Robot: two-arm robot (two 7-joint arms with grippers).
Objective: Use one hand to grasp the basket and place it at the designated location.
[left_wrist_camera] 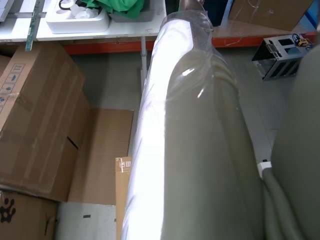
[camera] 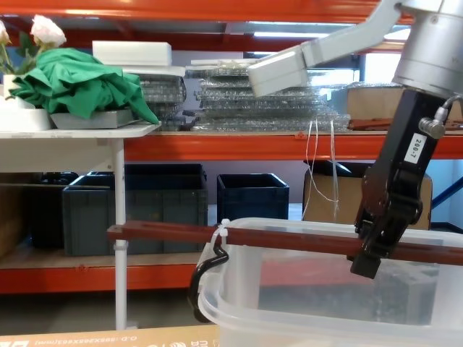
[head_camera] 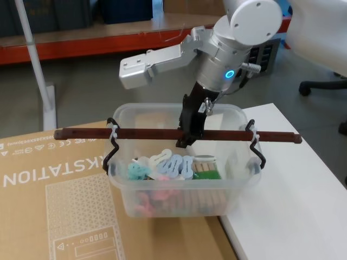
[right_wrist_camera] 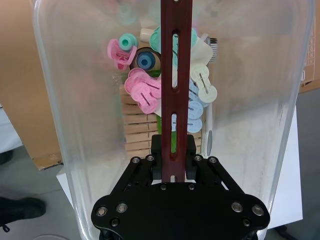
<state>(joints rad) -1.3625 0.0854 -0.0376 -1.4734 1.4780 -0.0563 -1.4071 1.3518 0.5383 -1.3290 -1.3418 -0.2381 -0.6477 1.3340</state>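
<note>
Right tool is clamped on the one bar handle of the single basket. Two white zip ties are seen fastening it.

Basket base below chest view's edge; handle end past right edge.

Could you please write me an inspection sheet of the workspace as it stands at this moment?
Surface: white table beside a printed cardboard box.
Job's things: basket over the seam between box and table; whether it is lifted cannot be told. Its handle lies across the rim, zip-tied at both ends.
Clutter: pastel plastic pieces and wooden pegs, all inside the basket.
Grippers: right gripper shut on the handle near its middle.
Cables: short grey cable at the right wrist.
Surroundings: orange shelving, dark crates, green cloth.
</note>
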